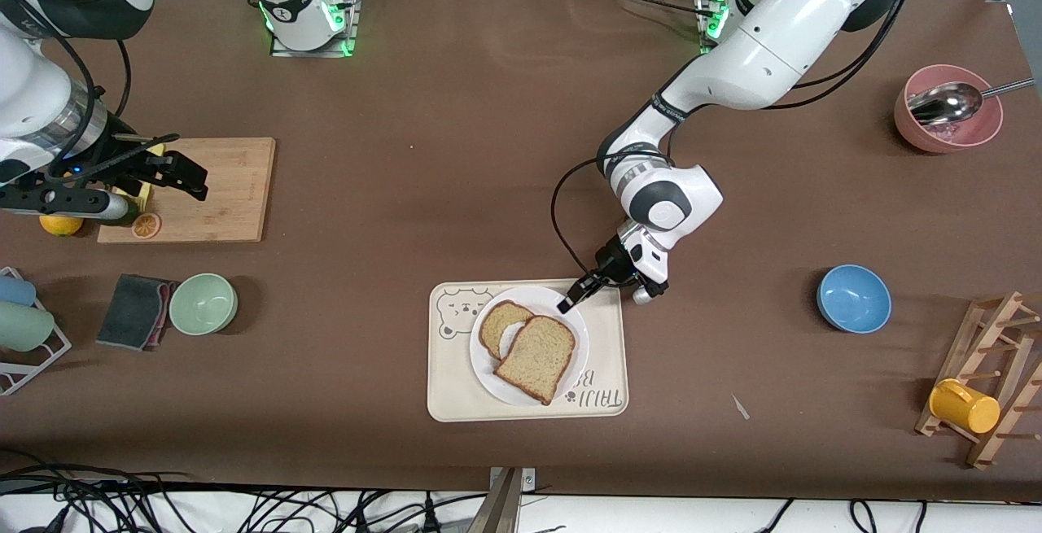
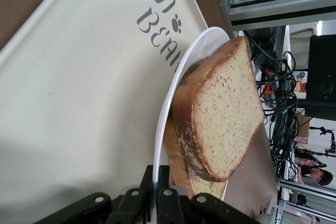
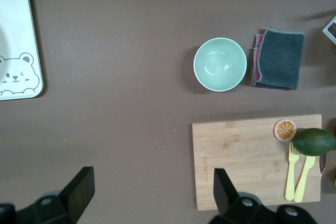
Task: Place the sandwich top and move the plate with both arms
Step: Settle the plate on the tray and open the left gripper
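Plate [image 1: 571, 323] rim apparently in left tool [image 1: 567, 302]

The cream tray [image 1: 606, 329] carries dark grey printed lettering on its surface, just beside the white plate [image 1: 487, 370] that rests on it. In the left wrist view the clearest word reads "BEAR" [image 2: 159, 29], with a small paw print above it; the second word cannot be made out. No other text is readable.
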Controlling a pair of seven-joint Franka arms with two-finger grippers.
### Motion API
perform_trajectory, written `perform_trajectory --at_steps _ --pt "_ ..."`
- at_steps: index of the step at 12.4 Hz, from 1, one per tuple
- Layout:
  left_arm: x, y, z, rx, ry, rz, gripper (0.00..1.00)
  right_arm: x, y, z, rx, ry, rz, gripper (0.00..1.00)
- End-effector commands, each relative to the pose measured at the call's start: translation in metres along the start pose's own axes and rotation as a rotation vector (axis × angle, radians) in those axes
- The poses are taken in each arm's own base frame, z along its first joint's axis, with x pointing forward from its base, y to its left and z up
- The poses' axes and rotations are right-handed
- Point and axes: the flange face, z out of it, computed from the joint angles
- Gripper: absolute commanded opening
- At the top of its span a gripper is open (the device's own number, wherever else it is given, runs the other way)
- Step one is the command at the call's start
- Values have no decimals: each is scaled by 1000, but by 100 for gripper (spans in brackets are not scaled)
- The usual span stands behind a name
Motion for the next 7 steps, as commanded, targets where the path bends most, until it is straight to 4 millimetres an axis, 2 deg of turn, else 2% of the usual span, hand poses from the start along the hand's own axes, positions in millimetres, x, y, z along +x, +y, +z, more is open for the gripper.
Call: perform_trajectory --at_steps 1,2,3,5,7 --pt "8 6 -2 -5 26 -7 4 -4 -3 -3 -1 2 1 100" --pt "11 4 -3 -1 32 -4 7 -4 -3 -2 0 -1 7 100" --pt "14 3 -5 2 37 -3 15 -5 -4 -3 -1 -4 4 100" --pt "17 -2 -6 10 41 1 56 -6 -4 -4 -1 -7 -7 100" --pt "19 -2 -7 11 44 1 77 -6 -5 -4 12 -8 -5 100"
